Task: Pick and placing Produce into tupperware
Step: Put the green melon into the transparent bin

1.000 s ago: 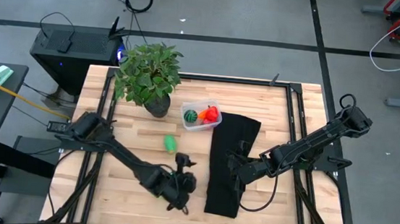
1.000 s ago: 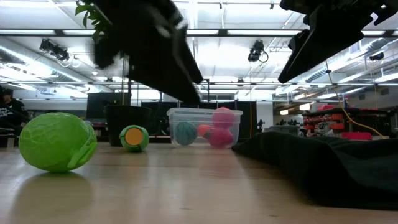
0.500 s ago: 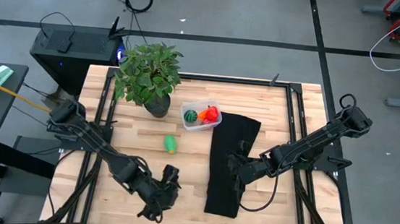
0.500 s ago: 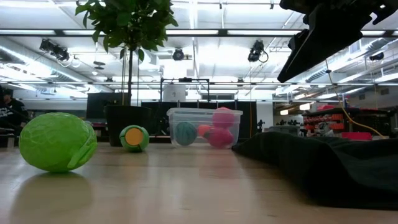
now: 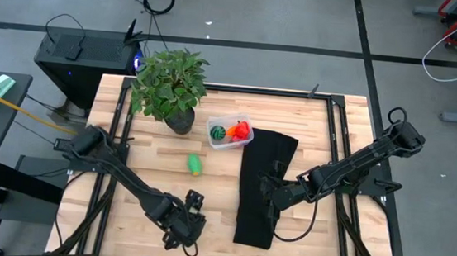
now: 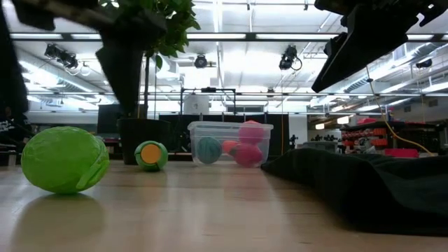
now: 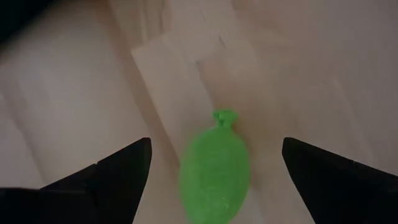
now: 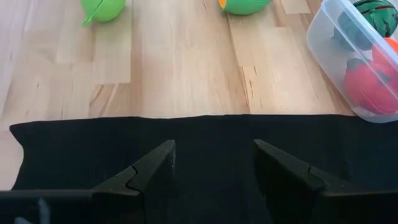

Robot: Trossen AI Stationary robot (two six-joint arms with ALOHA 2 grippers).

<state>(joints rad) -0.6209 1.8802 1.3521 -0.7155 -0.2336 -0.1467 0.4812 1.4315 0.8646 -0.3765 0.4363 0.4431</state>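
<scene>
The left pincer (image 5: 185,232) hangs over the near part of the wooden desk (image 5: 312,123), its two dark fingers spread wide. Between them, in the left wrist view, lies a light green toy vegetable (image 7: 214,171), smooth, oval, with a small knob at one end. The fingers stand on both sides of it without touching, so I judge the arm is lining up to pick it. This is probably the big wrinkled green piece at the left of the low view, though I cannot be sure.

A second green piece (image 5: 196,165) with an orange face rests further up the desk, between the left pincer and the tupperware (image 5: 230,131). The tupperware is a clear plastic tub with rounded corners, standing beside the potted plant (image 5: 168,85). It already holds a dark green round fruit (image 5: 218,131) and red pieces (image 5: 241,130).

The right pincer (image 5: 269,191) waits over a black cloth (image 5: 264,152), soft and folded, with fingers apart and empty.
</scene>
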